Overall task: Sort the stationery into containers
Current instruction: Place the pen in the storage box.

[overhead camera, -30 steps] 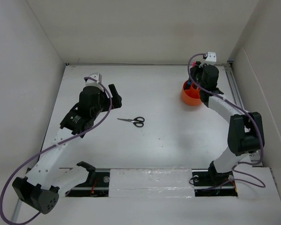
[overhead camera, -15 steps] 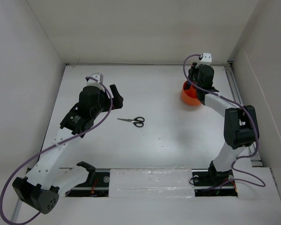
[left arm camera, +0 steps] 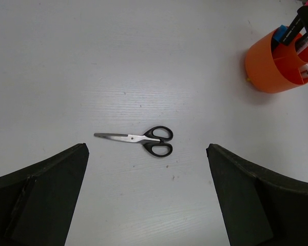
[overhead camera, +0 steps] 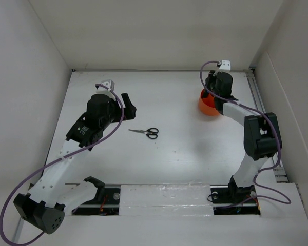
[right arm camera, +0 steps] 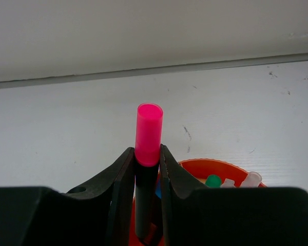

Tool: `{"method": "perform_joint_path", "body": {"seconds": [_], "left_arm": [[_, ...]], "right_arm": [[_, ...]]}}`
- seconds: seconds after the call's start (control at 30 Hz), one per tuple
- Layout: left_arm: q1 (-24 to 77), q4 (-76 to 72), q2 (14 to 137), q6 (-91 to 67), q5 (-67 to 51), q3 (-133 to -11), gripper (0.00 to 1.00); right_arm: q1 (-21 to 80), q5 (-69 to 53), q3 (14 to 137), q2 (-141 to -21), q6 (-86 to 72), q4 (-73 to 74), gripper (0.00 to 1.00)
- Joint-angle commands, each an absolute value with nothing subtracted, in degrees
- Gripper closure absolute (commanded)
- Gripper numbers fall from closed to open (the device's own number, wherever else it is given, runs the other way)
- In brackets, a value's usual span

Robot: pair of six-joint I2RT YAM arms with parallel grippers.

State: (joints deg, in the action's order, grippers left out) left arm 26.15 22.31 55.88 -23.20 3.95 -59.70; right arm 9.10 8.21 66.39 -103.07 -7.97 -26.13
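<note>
The black-handled scissors (overhead camera: 146, 132) lie shut on the table; they also show in the left wrist view (left arm camera: 143, 139). My left gripper (overhead camera: 127, 105) is open and empty, up and left of them, its fingers wide apart (left arm camera: 147, 164). My right gripper (overhead camera: 213, 91) is shut on the pink-capped black marker (right arm camera: 148, 136) and holds it upright over the orange pot (overhead camera: 207, 106), its lower end down inside the pot (right arm camera: 220, 164). The pot holds a green pen top (right arm camera: 212, 180), pale pen tops (right arm camera: 251, 178) and a blue-capped marker (left arm camera: 281, 33).
White walls close the table at the back and both sides. The orange pot (left arm camera: 274, 64) stands near the back right corner, close to a rail along the right edge (overhead camera: 257, 97). Both arm bases sit at the near edge.
My right gripper has come down a little over the pot with the marker in it, its forearm swinging in. The left arm and scissors have hardly moved.
</note>
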Motion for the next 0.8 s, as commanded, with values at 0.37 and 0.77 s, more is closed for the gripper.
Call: {"method": "perform_joint_path", "body": {"seconds": [0.37,0.77], "left_arm": [[26.10,19.95,54.93,-22.50,2.46,-59.41,0.00],[26.10,19.95,54.93,-22.50,2.46,-59.41,0.00]], "right_arm": [[10.20,11.16,65.65,-104.06,-10.55,-29.10,1.00],[10.81,13.18,65.65,-104.06,-11.69,-26.19,0.93]]}}
